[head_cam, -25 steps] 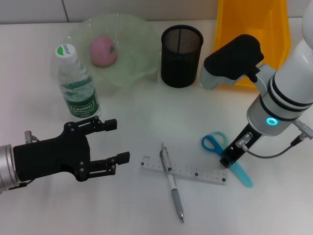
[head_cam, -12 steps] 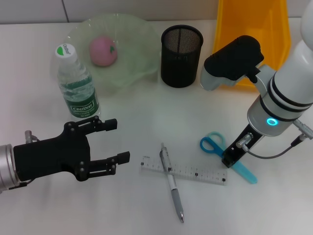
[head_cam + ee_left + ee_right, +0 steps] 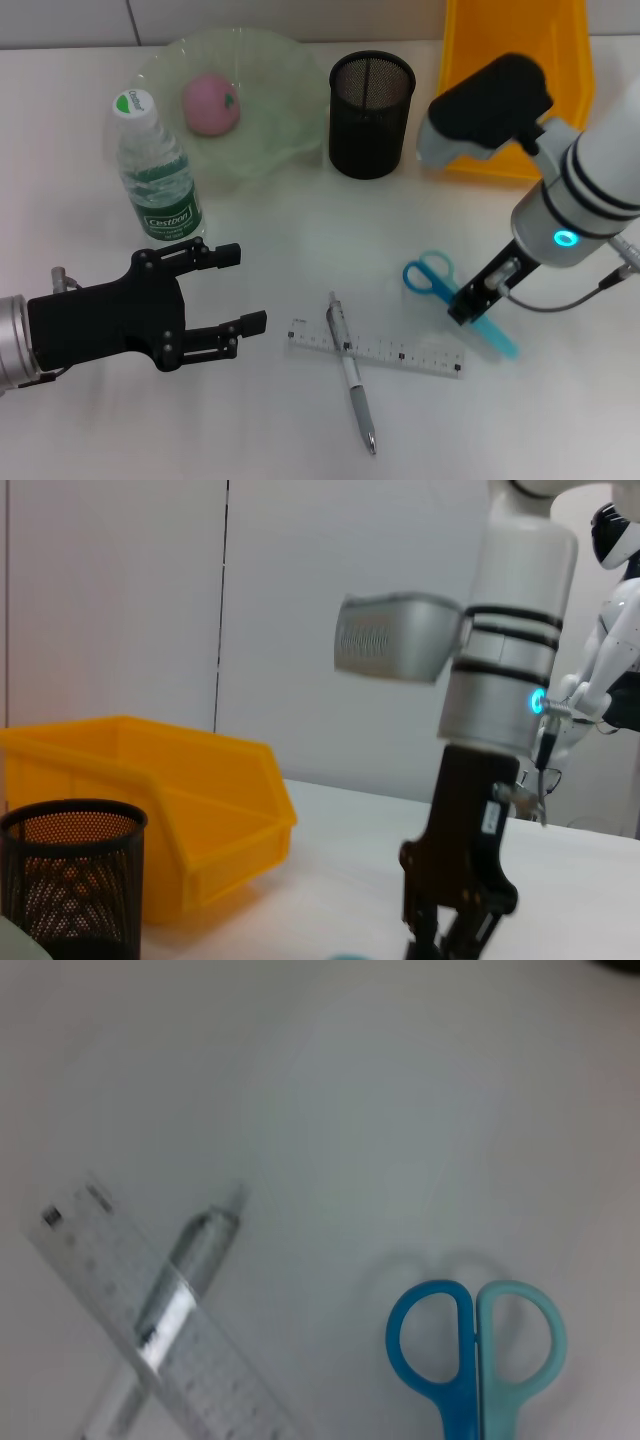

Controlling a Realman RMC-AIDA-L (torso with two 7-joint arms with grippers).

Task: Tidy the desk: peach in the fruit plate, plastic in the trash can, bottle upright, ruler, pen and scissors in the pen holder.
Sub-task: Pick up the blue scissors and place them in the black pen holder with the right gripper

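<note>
Scissors (image 3: pixel 452 305), blue handles: held just above the white bench (image 3: pixel 300 240) at about 4 o'clock from its middle, handle loops toward 10 o'clock, blade end toward 4 o'clock. Right gripper (image 3: pixel 468 305): over the scissors just past the handle loops, its jaws closed on the shank; the scissors are just clear of the bench. In the right wrist view the two loops (image 3: pixel 478 1345) lie side by side, closed together. Ruler (image 3: pixel 377 348), clear: flat on the bench at 6 o'clock, close to the scissors at its 3 o'clock end. Pen (image 3: pixel 350 372), silver: lying across the ruler, tip toward 6 o'clock. Pen holder (image 3: pixel 371 115), black mesh: upright at 12 o'clock. Trash can (image 3: pixel 515 60), orange bin: just beside the holder at its 3 o'clock side. Fruit plate (image 3: pixel 270 110), pale green: at 11 o'clock, with the peach (image 3: pixel 210 103) in it. Bottle (image 3: pixel 157 180), green label: upright at 9 o'clock of the plate's near edge. Left gripper (image 3: pixel 232 288): above the bench at 8 o'clock, jaws wide, holding nothing.
</note>
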